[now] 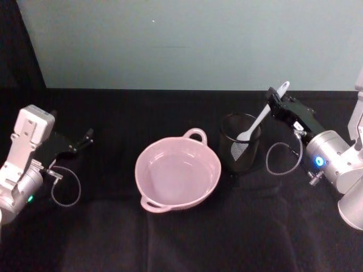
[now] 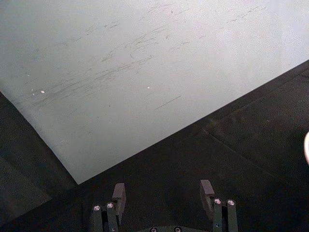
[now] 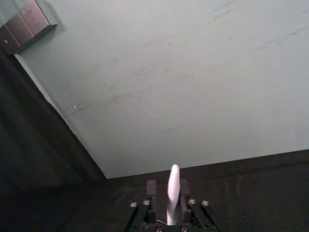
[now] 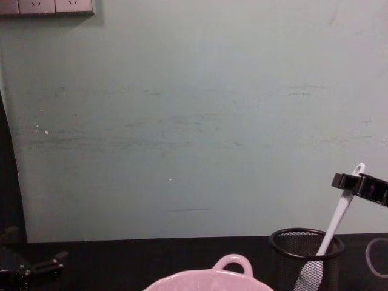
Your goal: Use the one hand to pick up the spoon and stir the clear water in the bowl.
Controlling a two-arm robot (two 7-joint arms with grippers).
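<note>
So the left gripper [image 1: 86, 137] is parked way off to the side, hovering low over the black surface [image 1: 181, 238] with its fingers [image 2: 119, 192] spread apart and nothing between them, well apart from everything else. Moving right from it you hit the bowl [image 1: 178, 173], pale pink, sitting on the surface in the middle with one small loop handle on its far rim and another on the near rim, and clear water inside. Just past the bowl, near it but not touching, there's a black wire-mesh cup [image 1: 240, 148] standing upright. The spoon [image 1: 260, 119] is in that cup, leaning over toward the right, with its flat oval head down inside the mesh and the handle sticking up and out past the rim. The right gripper [image 1: 274, 98] is up at the top of that handle, fingers [image 3: 150, 189] slightly open around it just below the end, so the tip with the little hole pokes out beyond the gripper. From the chest view you can see the gripper sits above and slightly right of the cup, with the spoon reaching down from it at a slant into the cup. The bowl is down and to the left of that gripper, with the cup between them.
</note>
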